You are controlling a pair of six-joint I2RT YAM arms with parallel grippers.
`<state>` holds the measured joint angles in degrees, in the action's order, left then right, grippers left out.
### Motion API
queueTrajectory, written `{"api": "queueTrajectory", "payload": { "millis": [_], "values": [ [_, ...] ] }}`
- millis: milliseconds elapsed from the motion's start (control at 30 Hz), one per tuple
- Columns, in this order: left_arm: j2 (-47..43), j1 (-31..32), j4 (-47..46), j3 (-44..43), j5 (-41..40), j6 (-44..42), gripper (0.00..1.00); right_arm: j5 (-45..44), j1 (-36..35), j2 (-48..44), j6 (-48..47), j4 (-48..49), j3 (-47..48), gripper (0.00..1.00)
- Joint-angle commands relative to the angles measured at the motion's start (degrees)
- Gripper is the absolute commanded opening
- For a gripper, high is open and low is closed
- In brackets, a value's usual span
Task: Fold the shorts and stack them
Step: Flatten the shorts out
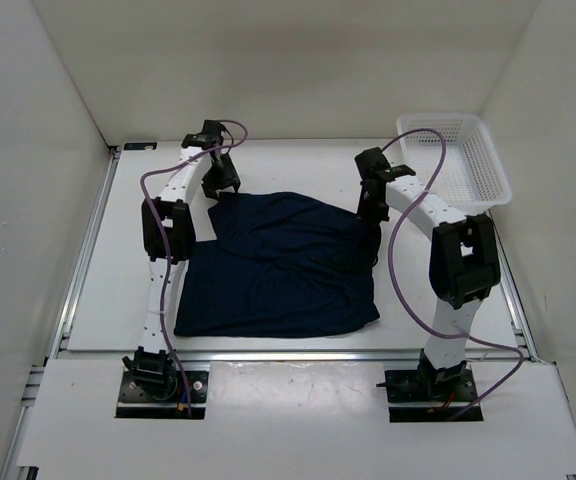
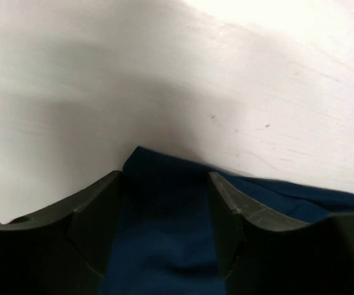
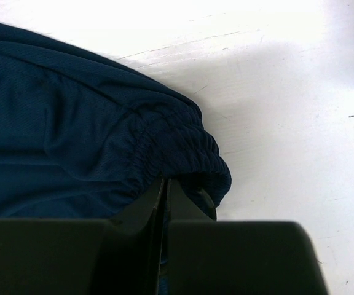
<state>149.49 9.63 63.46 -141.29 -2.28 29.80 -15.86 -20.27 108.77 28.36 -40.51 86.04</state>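
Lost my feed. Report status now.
Left end effector open over shorts, far-left corner. Right end effector shut on shorts' right edge. Basket far right, partly covered by right arm and cable.

We see the shorts [image 1: 288,265] as soft, matt navy cloth with a fine knit. The table [image 1: 298,165] looks smooth, matt white and faintly scuffed; the basket [image 1: 455,121] is white plastic mesh.

Top camera looks down on the table [image 1: 288,160]; wrist cameras view the shorts [image 1: 288,265] close up.
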Motion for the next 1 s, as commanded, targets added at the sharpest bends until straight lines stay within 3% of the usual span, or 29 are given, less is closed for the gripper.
{"api": "queueTrajectory", "payload": {
  "millis": [0, 33, 67, 100, 300, 467, 667, 833, 967],
  "values": [
    [-0.08, 0.13, -1.40, -2.67, 2.53, -1.58, 0.67, -0.05, 0.15, 0.92, -0.67, -0.45, 2.38, 0.00],
    [-0.08, 0.13, -2.11, -3.19, 3.68, -1.59, 0.58, -0.05, 0.15, 1.44, -0.67, -0.45, 2.38, 0.00],
    [-0.08, 0.74, -2.11, -3.89, 4.39, -2.37, 0.18, -0.05, 0.15, 1.44, -0.67, -0.97, 2.90, 0.00],
    [-0.08, 0.74, -2.64, -3.90, 6.39, -2.38, 0.10, -0.05, 0.15, 1.44, -0.67, -0.97, 2.91, 0.00],
    [-13.50, 0.13, -5.98, 1.71, 3.27, -2.64, 0.10, -1.36, 0.15, -1.10, -0.67, -1.50, 3.96, 0.00],
    [-25.37, -4.17, -5.98, 5.58, 4.47, -3.17, 0.10, -2.60, 0.15, -6.72, -1.82, -1.50, 3.96, 0.00],
    [-38.29, -7.78, -4.84, 16.82, 8.87, -4.23, 0.10, 0.03, 0.15, -13.21, -2.34, -1.50, 2.11, 0.00],
    [-50.58, -9.63, -4.84, 28.85, 8.35, -4.06, 0.10, 0.04, -0.91, -20.33, -2.87, -0.36, -2.27, 0.00],
    [-56.67, -9.63, -4.31, 32.82, 6.77, -2.56, 0.10, 0.04, -0.91, -23.07, -2.87, -0.36, -4.13, 0.00]
  ]
}}
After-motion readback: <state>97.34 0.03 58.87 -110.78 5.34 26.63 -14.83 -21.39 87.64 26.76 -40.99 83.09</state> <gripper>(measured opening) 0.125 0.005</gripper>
